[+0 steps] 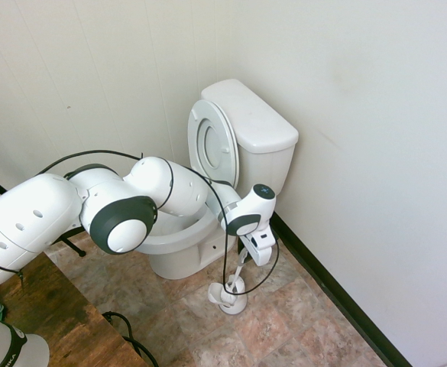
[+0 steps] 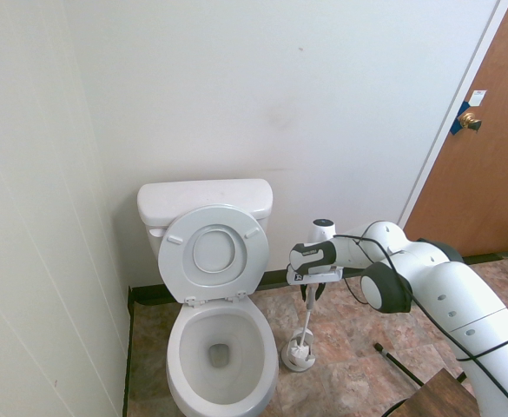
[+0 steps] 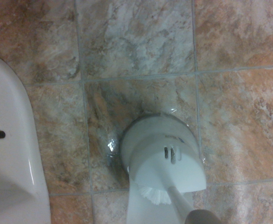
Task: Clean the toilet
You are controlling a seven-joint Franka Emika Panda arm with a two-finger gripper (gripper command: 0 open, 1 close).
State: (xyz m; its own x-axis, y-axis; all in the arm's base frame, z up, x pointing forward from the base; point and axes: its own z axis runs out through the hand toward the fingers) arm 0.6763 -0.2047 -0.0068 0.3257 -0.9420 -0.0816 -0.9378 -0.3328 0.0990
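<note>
So we've got the white toilet (image 2: 223, 347) sitting around 7 o'clock in the second exterior view, ring seat (image 2: 214, 256) flipped up against the tank (image 2: 203, 196), bowl wide open. Our brush holder (image 2: 299, 354) is on the tile floor (image 2: 340, 373) at the bowl's 3 o'clock, with the white brush (image 2: 306, 321) leaning in it, bristles low inside. We've got the gripper (image 2: 311, 292) at the top of the handle, about 12 o'clock from the holder, but honestly we can't tell whether it's actually pinching it.
</note>
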